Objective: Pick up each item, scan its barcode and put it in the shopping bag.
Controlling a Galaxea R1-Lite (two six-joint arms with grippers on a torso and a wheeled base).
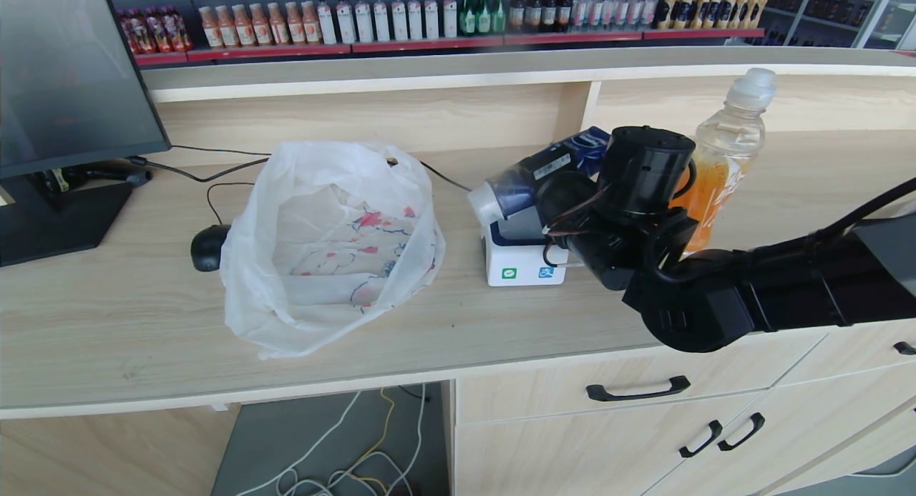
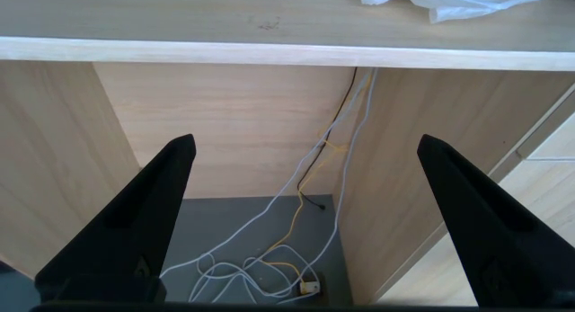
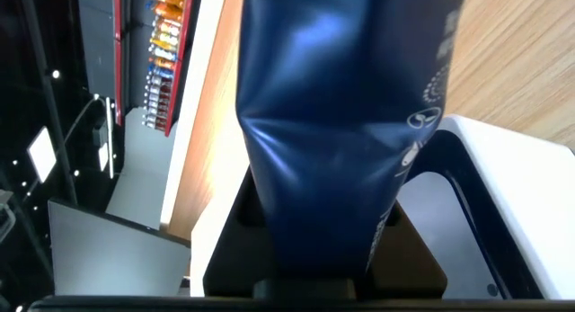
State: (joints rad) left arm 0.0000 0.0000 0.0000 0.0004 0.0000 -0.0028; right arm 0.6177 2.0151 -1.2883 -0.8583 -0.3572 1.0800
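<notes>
- One left gripper (image 2: 305,146) hangs out past the counter's (image 1: 107,324) front edge. Its two fingers are spread wide with nothing between them, and loose cables lie on the floor beneath.
- One dark monitor (image 1: 68,74) stands at the counter's left end.
- One black mouse (image 1: 209,247) lies just beside the bag.
- One white shopping bag (image 1: 329,245) sits on the counter with its mouth open. Red and blue marks show through the thin wall; I cannot tell whether they are print or goods.
- One white scanner (image 1: 521,263) stands right of the bag.
- One dark blue pouch (image 1: 551,163) is held tilted just above the scanner. The right gripper (image 3: 323,249) is closed tight on its middle.
- One bottle (image 1: 723,152) of orange drink with a white cap stands upright behind the right arm.
- Many bottles fill one red shelf (image 1: 444,44) behind the counter.
</notes>
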